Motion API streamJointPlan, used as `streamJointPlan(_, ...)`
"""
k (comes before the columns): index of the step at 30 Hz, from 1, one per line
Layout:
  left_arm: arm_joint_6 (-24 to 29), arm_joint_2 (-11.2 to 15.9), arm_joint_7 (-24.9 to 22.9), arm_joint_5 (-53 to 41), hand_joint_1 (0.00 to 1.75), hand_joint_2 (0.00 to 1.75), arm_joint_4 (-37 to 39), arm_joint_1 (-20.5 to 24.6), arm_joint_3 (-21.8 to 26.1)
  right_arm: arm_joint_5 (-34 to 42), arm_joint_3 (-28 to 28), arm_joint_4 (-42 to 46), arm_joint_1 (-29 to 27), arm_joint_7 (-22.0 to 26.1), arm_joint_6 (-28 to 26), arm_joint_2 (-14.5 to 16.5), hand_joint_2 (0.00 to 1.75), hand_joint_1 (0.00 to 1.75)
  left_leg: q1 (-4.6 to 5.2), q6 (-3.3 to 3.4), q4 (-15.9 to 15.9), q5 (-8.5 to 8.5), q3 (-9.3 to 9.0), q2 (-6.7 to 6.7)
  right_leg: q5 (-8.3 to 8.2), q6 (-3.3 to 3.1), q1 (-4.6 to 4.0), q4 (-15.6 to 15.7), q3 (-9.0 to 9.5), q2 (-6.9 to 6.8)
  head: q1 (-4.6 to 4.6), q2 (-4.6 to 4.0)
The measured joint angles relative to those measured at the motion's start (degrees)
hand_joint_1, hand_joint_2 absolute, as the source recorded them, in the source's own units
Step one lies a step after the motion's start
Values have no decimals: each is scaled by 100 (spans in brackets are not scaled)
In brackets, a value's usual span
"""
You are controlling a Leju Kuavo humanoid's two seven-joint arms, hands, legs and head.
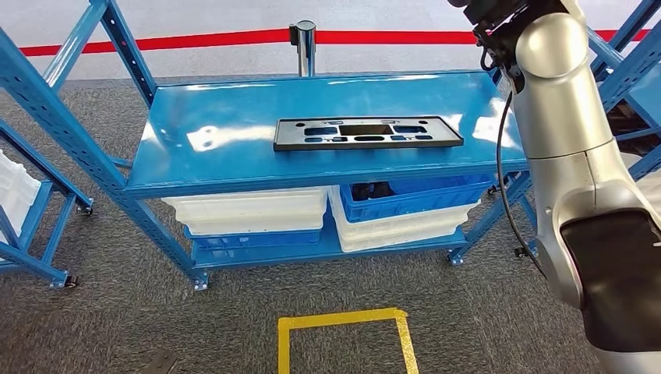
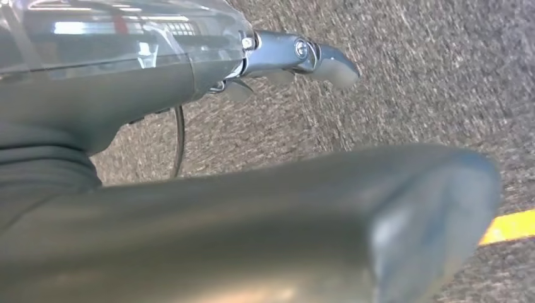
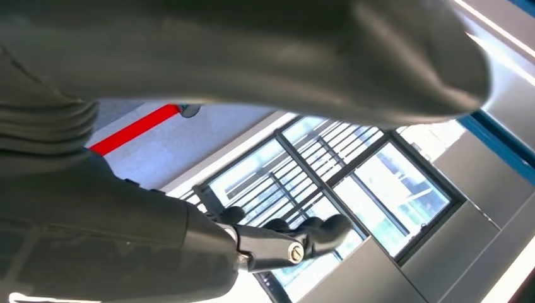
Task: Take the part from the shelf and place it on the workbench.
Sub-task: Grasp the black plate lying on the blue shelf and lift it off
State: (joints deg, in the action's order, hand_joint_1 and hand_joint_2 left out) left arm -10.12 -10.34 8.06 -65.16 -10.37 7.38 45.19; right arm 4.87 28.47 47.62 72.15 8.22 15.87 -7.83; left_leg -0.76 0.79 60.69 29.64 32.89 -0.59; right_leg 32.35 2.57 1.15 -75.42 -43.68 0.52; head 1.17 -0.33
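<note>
The part (image 1: 368,132), a flat black rectangular plate with several cut-outs, lies on the glossy blue upper board of the shelf (image 1: 226,117), right of its middle. No hand touches it. My right arm (image 1: 561,125) rises along the right side, its wrist passing out of the picture above the shelf's far right corner. In the right wrist view my right hand (image 3: 189,252) is lifted towards a window, its dark fingers (image 3: 315,230) and thumb apart with nothing between them. My left hand (image 2: 189,63) hangs over grey carpet, fingers (image 2: 328,60) stretched out and holding nothing.
Under the upper board, a lower shelf carries white bins (image 1: 249,210) and a blue bin (image 1: 413,199). Blue rack frames stand at the left (image 1: 47,117) and right (image 1: 631,70). A yellow tape square (image 1: 343,343) marks the carpet in front. A metal post (image 1: 305,43) stands behind the shelf.
</note>
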Motion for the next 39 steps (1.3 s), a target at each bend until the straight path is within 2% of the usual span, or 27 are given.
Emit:
streamJointPlan(1,0,0,0,0,0,0,1,-3,1,0,4,-1,-14,-3,0,-9,0,0,7,3,0,39,-48,-5,-109,-10,-4,-36,-121,0,16,0)
streamJointPlan(2,0,0,-1,0,0,0,1,-6,1,0,9,-2,-19,-2,0,-14,0,0,15,2,0,83,-107,-10,-328,-26,-14,144,-136,0,34,0)
streamJointPlan(4,1,-3,0,-2,0,0,3,-6,1,0,14,-2,-9,-1,-2,-22,0,0,25,-10,-10,186,-244,-16,-886,-93,-66,863,39,-6,57,0)
streamJointPlan(5,2,-6,-1,-4,0,0,5,-5,1,1,16,-3,-4,-1,-9,-26,0,0,24,-26,-23,226,-286,-16,-1013,-131,-102,1173,126,-11,57,0)
streamJointPlan(6,4,-9,-3,-9,0,0,7,-1,2,-1,21,-3,2,-5,-15,-28,0,0,22,-52,-42,260,-312,-8,-1066,-162,-137,1375,206,-14,66,0)
streamJointPlan(8,5,-14,-3,-19,0,0,10,10,4,10,28,2,12,-9,-31,-33,0,0,28,-106,-81,280,-365,8,-967,-209,-164,1527,304,-14,75,0)
streamJointPlan(10,4,-20,1,-26,0,0,10,25,2,29,25,8,23,-6,-38,-42,0,0,42,-142,21,274,-405,17,-932,-253,-101,1623,465,0,77,0)
streamJointPlan(11,5,-22,2,-26,0,0,9,37,1,36,22,8,29,-5,-39,-44,0,0,45,-158,209,279,-337,16,-912,-281,-65,1655,550,11,62,0)
streamJointPlan(12,5,-22,1,-26,0,0,9,47,-1,42,23,8,26,-3,-40,-42,0,0,37,-176,511,322,-184,16,-881,-305,-35,1683,627,25,42,0)
streamJointPlan(14,6,-21,-3,-27,0,0,9,54,-1,47,31,7,-6,-9,-40,-35,0,0,10,-221,1175,545,256,15,-803,-330,-14,1695,724,70,4,0)
streamJointPlan(15,7,-19,-4,-27,0,0,9,50,-1,48,34,7,-30,-12,-40,-34,0,0,-12,-247,1377,661,456,15,-761,-320,1,1695,769,104,-4,0)
streamJointPlan(16,6,-18,-4,-28,0,0,10,45,0,49,36,7,-47,-15,-39,-34,0,0,-40,-277,1413,691,588,15,-719,-300,21,1695,817,145,-9,0)
streamJointPlan(17,6,-17,-4,-28,0,0,10,43,1,50,36,7,-55,-16,-39,-34,0,0,-73,-313,1273,588,642,12,-677,-271,46,1694,868,189,-13,0)
streamJointPlan(18,6,-17,-4,-28,0,0,10,40,1,51,37,7,-57,-16,-39,-34,0,0,-115,-356,967,342,623,-5,-632,-232,76,1692,922,237,-16,0)
streamJointPlan(19,6,-18,-4,-28,0,0,11,31,1,52,38,7,-60,-16,-39,-29,0,0,-171,-409,576,9,569,-75,-585,-180,100,1688,968,286,-23,0)
streamJointPlan(21,6,-22,-5,-29,0,0,24,-1,-1,52,45,4,-75,-16,-36,-12,0,0,-227,-452,44,-368,475,-222,-503,-73,131,1666,1012,400,-47,0)
streamJointPlan(22,5,-25,-8,-31,0,0,30,-17,0,52,51,3,-83,-18,-33,-4,0,0,-227,-434,-34,-414,459,-262,-475,-25,134,1662,1015,456,-55,0)
streamJointPlan(24,5,-26,-8,-34,0,0,34,-15,2,54,59,4,-72,-16,-27,-18,0,0,-179,-325,0,-376,419,-189,-460,42,136,1669,1028,526,-51,0)
streamJointPlan(26,7,-27,-5,-35,0,0,32,13,3,55,55,7,-37,-10,-26,-52,0,0,-161,-222,-10,-337,336,-92,-435,70,127,1543,976,401,-26,0)
streamJointPlan(27,7,-26,-5,-35,0,0,31,22,3,55,53,8,-14,-8,-26,-60,0,0,-157,-180,-19,-312,287,-47,-377,74,111,1333,854,291,1,0)
streamJointPlan(29,8,-25,-7,-36,0,0,30,23,5,58,53,9,8,-6,-23,-72,0,0,-134,-115,-26,-243,209,60,-181,73,74,623,409,95,64,0)
streamJointPlan(31,8,-24,-8,-40,0,0,30,20,6,61,56,8,-19,-14,-17,-81,0,0,-97,-86,-26,-159,124,145,-93,59,57,61,-33,40,109,0)
streamJointPlan(32,7,-24,-8,-43,0,0,31,20,5,61,57,7,-34,-17,-13,-86,0,0,-81,-83,-26,-110,67,175,-199,43,45,56,-124,29,126,0)
streamJointPlan(33,7,-25,-8,-46,0,0,31,21,5,61,58,7,-39,-14,-8,-90,0,0,-67,-82,-27,-58,0,199,-406,19,28,259,-106,21,143,0)
streamJointPlan(35,7,-29,-7,-51,0,0,31,22,5,51,60,7,-30,-2,2,-108,0,0,-51,-100,-36,47,-137,245,-908,-61,-39,991,123,-25,177,0)
streamJointPlan(37,8,-33,-8,-54,0,0,31,28,7,20,67,9,-17,12,14,-124,0,0,-36,-148,-60,123,-210,278,-1042,-130,-108,1502,312,-75,199,0)
streamJointPlan(39,8,-33,-8,-59,0,0,30,38,8,-17,71,20,-13,18,23,-132,0,0,-20,-205,-78,144,-271,290,-942,-168,-118,1622,398,-73,189,0)
